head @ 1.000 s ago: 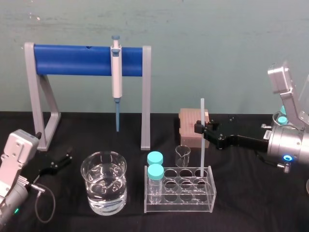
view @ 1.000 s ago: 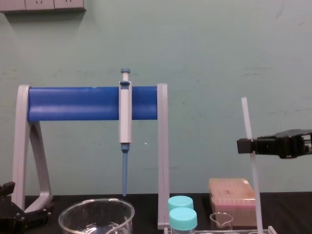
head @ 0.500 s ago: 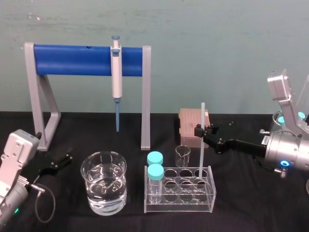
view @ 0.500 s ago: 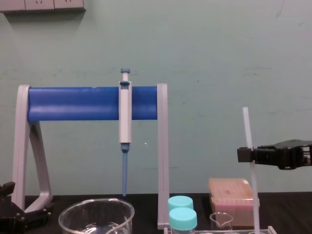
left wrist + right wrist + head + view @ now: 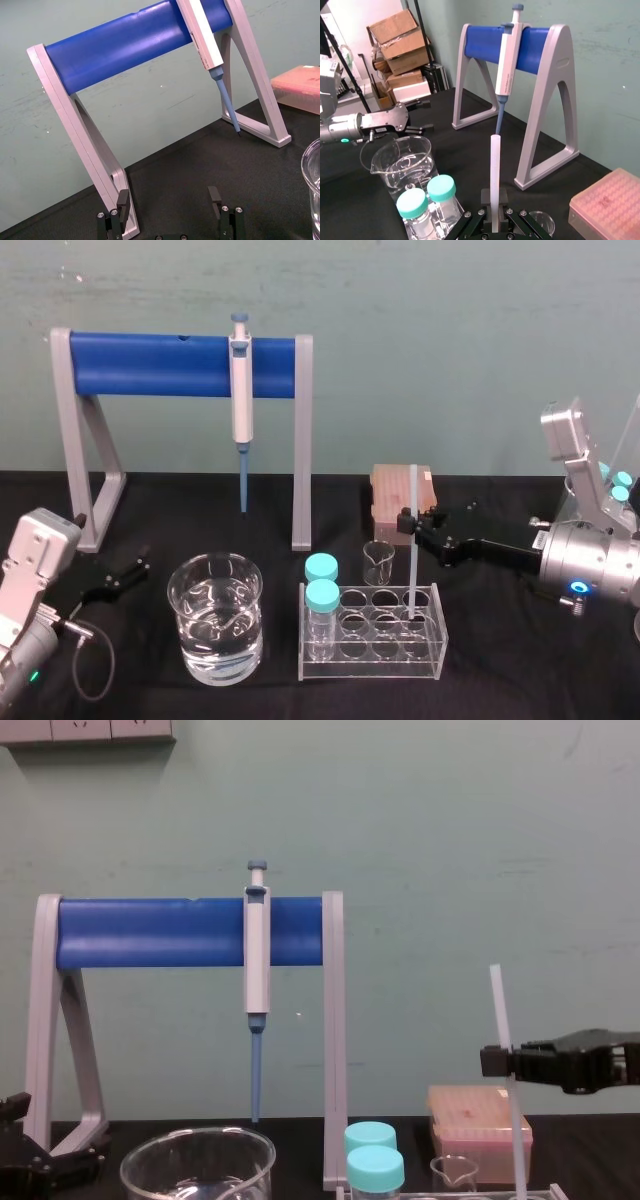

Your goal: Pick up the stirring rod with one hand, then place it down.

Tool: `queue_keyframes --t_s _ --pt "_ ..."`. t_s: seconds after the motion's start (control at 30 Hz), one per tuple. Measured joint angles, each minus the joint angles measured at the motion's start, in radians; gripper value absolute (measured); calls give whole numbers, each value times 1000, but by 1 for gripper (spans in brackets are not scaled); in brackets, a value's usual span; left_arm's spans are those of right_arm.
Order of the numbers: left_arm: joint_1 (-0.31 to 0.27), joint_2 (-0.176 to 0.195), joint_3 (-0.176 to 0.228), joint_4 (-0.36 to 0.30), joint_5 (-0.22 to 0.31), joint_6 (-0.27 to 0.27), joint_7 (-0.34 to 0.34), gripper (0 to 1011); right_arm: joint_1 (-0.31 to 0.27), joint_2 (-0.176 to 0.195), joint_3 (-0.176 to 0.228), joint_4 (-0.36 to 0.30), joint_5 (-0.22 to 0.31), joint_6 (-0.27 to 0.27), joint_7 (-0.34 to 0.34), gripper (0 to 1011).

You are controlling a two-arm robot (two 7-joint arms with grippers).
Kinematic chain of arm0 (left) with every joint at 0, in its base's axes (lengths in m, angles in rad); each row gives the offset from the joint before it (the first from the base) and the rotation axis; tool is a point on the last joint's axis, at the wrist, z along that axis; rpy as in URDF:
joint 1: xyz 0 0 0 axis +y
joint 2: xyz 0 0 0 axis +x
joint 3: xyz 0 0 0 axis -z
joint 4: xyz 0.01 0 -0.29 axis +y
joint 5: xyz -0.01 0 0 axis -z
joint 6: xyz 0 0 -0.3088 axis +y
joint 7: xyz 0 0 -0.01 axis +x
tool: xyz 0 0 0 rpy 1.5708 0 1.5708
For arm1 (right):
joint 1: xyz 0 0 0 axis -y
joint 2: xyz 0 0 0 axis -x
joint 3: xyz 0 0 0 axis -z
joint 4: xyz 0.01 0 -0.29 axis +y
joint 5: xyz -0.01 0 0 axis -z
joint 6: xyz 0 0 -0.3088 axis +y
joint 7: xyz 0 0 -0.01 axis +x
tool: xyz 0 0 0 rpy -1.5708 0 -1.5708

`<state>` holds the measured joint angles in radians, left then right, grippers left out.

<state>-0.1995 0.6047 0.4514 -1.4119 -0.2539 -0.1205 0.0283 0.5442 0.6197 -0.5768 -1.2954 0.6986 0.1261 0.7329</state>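
Note:
The stirring rod [image 5: 411, 490] is a thin translucent white stick standing nearly upright over the clear tube rack [image 5: 370, 665]. Its lower end sits down in the rack's back right hole. My right gripper [image 5: 405, 523] reaches in from the right and is shut on the rod at about mid-length. The chest view shows the rod [image 5: 500, 1010] leaning slightly, pinched by the right gripper [image 5: 497, 1061]. In the right wrist view the rod [image 5: 494, 165] rises straight out of the shut gripper [image 5: 494, 216]. My left gripper [image 5: 168, 200] rests open and empty on the black table at the left [image 5: 128, 573].
A blue-and-grey pipette [image 5: 241, 380] hangs on the blue-bar stand [image 5: 150, 365] at the back. A beaker of water [image 5: 215, 618] stands left of the rack. Two teal-capped vials [image 5: 321, 600] fill the rack's left holes. A small glass beaker [image 5: 378, 560] and a pink tip box [image 5: 390, 490] are behind it.
My right gripper has come down with the rod, sinking its lower end into the rack's back right hole. The left arm has stayed still.

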Motion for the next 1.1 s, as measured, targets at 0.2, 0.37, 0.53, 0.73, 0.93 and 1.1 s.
queue_keyframes --t_s 0.2,0.37,0.53,0.73,0.93,1.1 --pt "0 0 0 0 0 0 0 1005 -5 -11 -2 20 -12 -4 4 72" --pt "0 0 0 0 0 0 0 1005 -10 -22 -2 36 -20 -10 5 72" --pt "0 0 0 0 0 0 0 1005 -15 -29 -1 41 -25 -10 6 72" --pt "0 0 0 0 0 0 0 1005 -20 -34 4 44 -27 -5 5 73" --pt "0 0 0 0 0 0 0 1005 -26 -35 10 43 -27 2 1 236" --pt "0 0 0 0 0 0 0 1005 -30 -33 15 37 -28 6 -2 413"
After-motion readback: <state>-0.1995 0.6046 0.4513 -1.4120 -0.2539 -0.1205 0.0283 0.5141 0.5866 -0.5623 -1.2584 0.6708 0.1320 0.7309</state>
